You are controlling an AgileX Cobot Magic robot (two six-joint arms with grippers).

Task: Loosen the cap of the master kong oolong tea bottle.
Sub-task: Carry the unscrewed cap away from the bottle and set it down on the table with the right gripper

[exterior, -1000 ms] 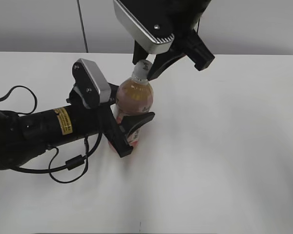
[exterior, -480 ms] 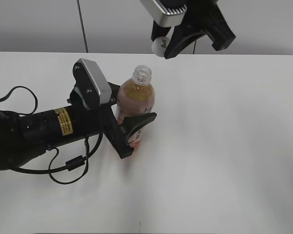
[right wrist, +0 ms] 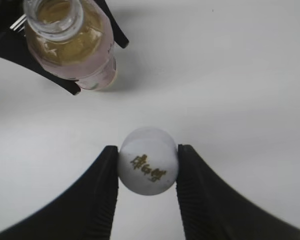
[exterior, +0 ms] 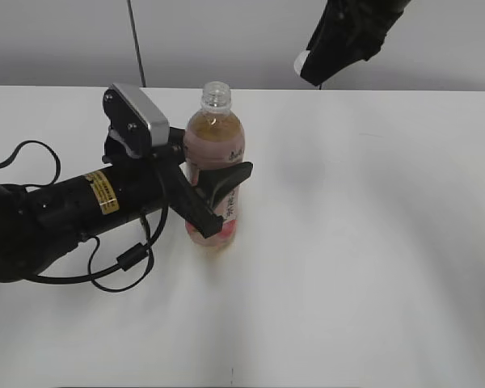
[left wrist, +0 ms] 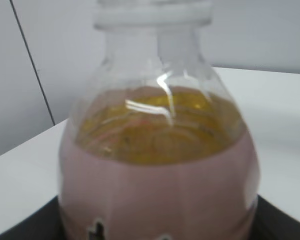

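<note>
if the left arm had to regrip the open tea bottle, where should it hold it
Probably the straight labelled body of the clear plastic tea bottle, from the side, where the left gripper already clamps it. It stands upright and uncapped; the small white cap sits between the right gripper's fingers.

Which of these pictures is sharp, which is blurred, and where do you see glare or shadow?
Left wrist view: the bottle is very close and soft, with white glare streaks on its shoulder. Right wrist view: sharp on the cap in the right pincer; the bottle throws a soft shadow on the table. Exterior view: even light, the right pincer cut off at the top edge.
</note>
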